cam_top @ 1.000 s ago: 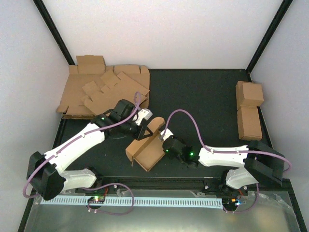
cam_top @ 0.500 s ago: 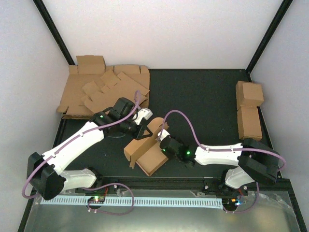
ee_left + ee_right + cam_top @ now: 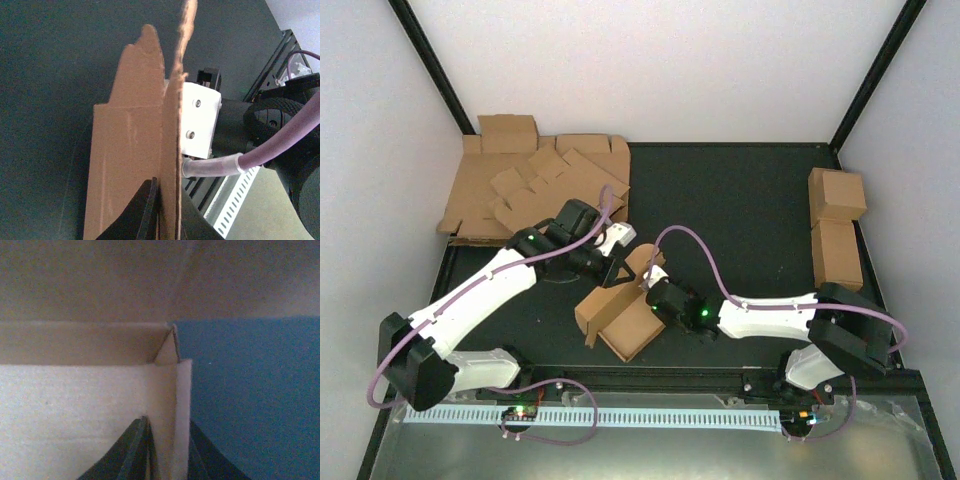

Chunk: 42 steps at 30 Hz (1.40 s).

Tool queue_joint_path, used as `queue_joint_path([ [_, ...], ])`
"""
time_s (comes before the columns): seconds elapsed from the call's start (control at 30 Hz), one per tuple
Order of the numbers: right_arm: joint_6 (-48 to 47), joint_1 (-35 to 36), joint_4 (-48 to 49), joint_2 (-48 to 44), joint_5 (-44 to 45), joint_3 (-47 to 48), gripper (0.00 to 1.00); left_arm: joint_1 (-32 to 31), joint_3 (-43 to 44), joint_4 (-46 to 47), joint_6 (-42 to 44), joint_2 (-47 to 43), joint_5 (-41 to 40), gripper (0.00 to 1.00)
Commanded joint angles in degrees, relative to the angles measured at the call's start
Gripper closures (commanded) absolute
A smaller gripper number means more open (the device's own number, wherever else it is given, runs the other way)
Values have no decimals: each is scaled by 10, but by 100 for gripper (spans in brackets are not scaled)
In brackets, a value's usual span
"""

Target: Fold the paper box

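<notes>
This is looking like a robotics lab cell, not a home or shop. Plain white panels (image 3: 670, 70) and black frame posts (image 3: 875, 75) are closing in a dark table (image 3: 740, 200). Flat cardboard blanks (image 3: 535, 190) are lying beyond the left pincer (image 3: 618, 270). Finished cartons (image 3: 837, 235) are sitting far right of the right pincer (image 3: 650, 287). A slotted cable duct (image 3: 650, 415) is running well back of both, by the arms' bases.

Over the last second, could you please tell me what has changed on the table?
The right gripper reached further left, pushing the half-folded brown corrugated cardboard box slightly left and downward in the top view. Both grippers keep pinching box walls; the left gripper barely moved. The stack of flat brown blanks and two finished brown cartons stayed put.
</notes>
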Motion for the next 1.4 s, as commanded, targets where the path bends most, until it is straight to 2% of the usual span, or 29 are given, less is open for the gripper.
queue_joint_path([
  [0.0, 2, 4, 6, -4, 2, 11, 74, 0, 22, 14, 0, 7, 4, 92],
  [0.1, 14, 4, -1, -21, -19, 14, 68, 0, 20, 12, -4, 17, -13, 91],
  [0.2, 28, 4, -18, -47, -39, 21, 58, 1, 17, 12, -11, 27, -22, 89],
  [0.27, 36, 4, -30, -65, -45, 26, 48, 1, 13, 19, -19, 27, -27, 84],
  [0.37, 48, 4, -48, -93, -56, 29, 38, 6, 6, 36, -34, 27, -32, 72],
  [0.43, 62, 3, -56, -114, -65, 24, 32, 11, -1, 53, -48, 27, -32, 54],
  [0.57, 100, 1, -62, -165, -89, -5, 29, 22, -18, 88, -62, 12, -16, 29],
  [0.67, 135, -6, -84, -210, -122, -24, 29, 37, -20, 98, -60, -2, -11, 21],
  [0.73, 159, -6, -96, -237, -142, -39, 29, 63, -21, 101, -64, -10, -6, 22],
  [0.9, 245, -7, -129, -319, -200, -84, 32, 136, -55, 152, -88, -31, -2, 34],
  [1.0, 303, -7, -150, -344, -218, -102, 38, 142, -64, 157, -85, -5, 4, 39],
  [1.13, 368, -7, -136, -362, -246, -140, 47, 137, -99, 208, -96, 59, 55, 56],
  [1.2, 394, -7, -116, -361, -266, -159, 57, 125, -118, 236, -102, 84, 65, 64],
  [1.33, 423, -8, -99, -353, -261, -182, 95, 85, -124, 262, -105, 123, 69, 76],
  [1.37, 426, -7, -94, -350, -255, -187, 98, 77, -122, 266, -104, 133, 68, 78],
])
